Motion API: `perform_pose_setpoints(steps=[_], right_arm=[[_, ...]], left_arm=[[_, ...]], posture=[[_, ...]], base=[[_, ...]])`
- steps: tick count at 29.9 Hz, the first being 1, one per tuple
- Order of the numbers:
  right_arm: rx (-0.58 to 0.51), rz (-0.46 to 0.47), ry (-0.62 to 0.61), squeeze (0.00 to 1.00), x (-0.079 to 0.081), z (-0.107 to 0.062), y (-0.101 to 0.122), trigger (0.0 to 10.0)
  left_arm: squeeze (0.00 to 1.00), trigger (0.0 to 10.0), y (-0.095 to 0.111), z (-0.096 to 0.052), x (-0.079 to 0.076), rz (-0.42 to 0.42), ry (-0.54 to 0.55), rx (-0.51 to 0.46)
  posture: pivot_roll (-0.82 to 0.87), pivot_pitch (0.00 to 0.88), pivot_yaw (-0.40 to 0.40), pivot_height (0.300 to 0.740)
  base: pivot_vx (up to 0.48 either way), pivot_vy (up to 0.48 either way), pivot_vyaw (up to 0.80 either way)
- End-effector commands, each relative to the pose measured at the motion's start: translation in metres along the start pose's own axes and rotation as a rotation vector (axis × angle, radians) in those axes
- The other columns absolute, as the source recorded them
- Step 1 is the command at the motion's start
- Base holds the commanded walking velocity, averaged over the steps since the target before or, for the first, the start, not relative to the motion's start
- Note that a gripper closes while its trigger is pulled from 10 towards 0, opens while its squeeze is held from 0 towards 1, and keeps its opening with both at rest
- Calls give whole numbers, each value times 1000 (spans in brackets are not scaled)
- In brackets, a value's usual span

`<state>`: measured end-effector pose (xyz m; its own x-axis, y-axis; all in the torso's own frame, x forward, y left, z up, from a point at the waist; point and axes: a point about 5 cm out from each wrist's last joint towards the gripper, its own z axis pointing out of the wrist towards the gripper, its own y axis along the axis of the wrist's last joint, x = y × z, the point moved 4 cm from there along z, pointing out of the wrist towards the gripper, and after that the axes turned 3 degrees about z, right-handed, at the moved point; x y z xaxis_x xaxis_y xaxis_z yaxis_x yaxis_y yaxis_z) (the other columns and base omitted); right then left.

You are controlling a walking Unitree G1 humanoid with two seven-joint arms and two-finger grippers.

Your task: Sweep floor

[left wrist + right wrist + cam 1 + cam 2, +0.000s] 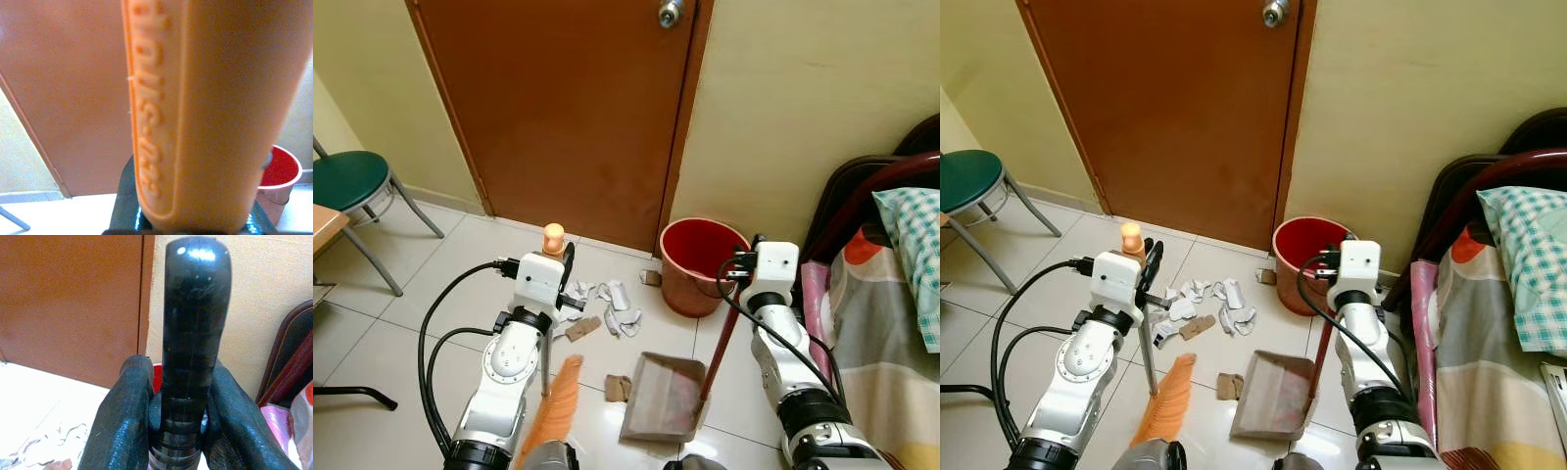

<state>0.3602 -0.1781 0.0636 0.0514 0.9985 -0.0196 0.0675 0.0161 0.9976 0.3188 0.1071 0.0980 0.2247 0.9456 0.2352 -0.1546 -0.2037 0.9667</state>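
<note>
Head views, looking down at a tiled floor [440, 264] before a closed brown door [558, 108]. The left gripper [566, 266] holds a broom [551, 406] upright, fingers closed around its orange handle grip [205, 112]; the orange bristles rest on the floor just in front of the robot. The right gripper [740, 264] has its fingers [122, 426] closed around the black handle top [195, 308] of a long-handled dustpan [664, 395], whose red shaft slants down to the brown pan lying flat on the floor. Scattered white paper scraps [617, 308] and brown cardboard bits [618, 388] lie between broom and pan, near the door. A red bucket [700, 264] stands against the wall, just beyond the pan. A green stool [347, 181] stands at left; a bed [891, 323] with patterned bedding at right.
</note>
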Motion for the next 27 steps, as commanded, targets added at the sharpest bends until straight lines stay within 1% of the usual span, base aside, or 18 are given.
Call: perform_pose_setpoints(steps=[1,5,7,10,14,15,18,19,20,21,22,24,26,27], right_arm=[[-19,-3,4,0,-1,-1,5,10000],[-38,-11,10,0,-3,-5,5,10000],[-45,-16,13,0,-4,-10,4,10000],[-60,-26,11,0,-7,-16,3,10000],[-76,-28,-3,0,-12,-22,5,10000],[-79,-41,-20,0,-17,-27,5,10000],[-72,-42,-28,0,-20,-28,1,10000],[-63,-42,-32,0,-21,-28,-1,10000],[-58,-41,-37,0,-23,-28,-1,10000],[-72,-28,-24,0,-21,-26,7,10000],[-118,-24,18,0,-14,-18,28,10000],[-160,-30,60,0,-7,-12,45,10000],[-143,-69,66,0,-12,-10,34,10000],[-122,-93,44,0,-16,-8,30,10000]], left_arm=[[0,10000,6,3,-2,-10,1,-33],[0,10000,2,-2,3,1,15,-25],[0,10000,-4,-7,8,18,29,-2],[0,10000,-13,-15,16,20,54,29],[0,10000,-15,-18,21,10,71,38],[0,10000,-13,-18,20,5,76,31],[0,10000,-13,-17,19,3,74,26],[0,10000,-15,-16,18,2,72,29],[0,10000,-14,-14,19,2,81,31],[0,10000,-7,-9,25,-7,117,27],[0,10000,10,0,35,-30,154,0],[0,10000,24,8,40,-18,158,-43],[0,10000,12,7,33,-9,149,-28],[0,10000,8,7,34,1,162,-17]], posture=[[20,0,-17,740],[17,0,-11,740],[13,0,-8,740],[7,0,-7,740],[-8,0,-14,740],[-21,0,-27,740],[-32,0,-36,740],[-41,0,-59,740],[-46,0,-66,740],[-53,0,-66,740],[-62,0,-61,740],[-58,0,-45,740],[-45,0,-57,740],[-35,0,-88,740]], base=[[0,0,0],[0,0,0],[0,0,0],[0,0,0],[0,0,0],[0,0,0],[0,0,0],[0,0,0],[0,0,0],[0,0,0],[0,0,0],[0,0,0],[0,0,0],[0,0,0]])
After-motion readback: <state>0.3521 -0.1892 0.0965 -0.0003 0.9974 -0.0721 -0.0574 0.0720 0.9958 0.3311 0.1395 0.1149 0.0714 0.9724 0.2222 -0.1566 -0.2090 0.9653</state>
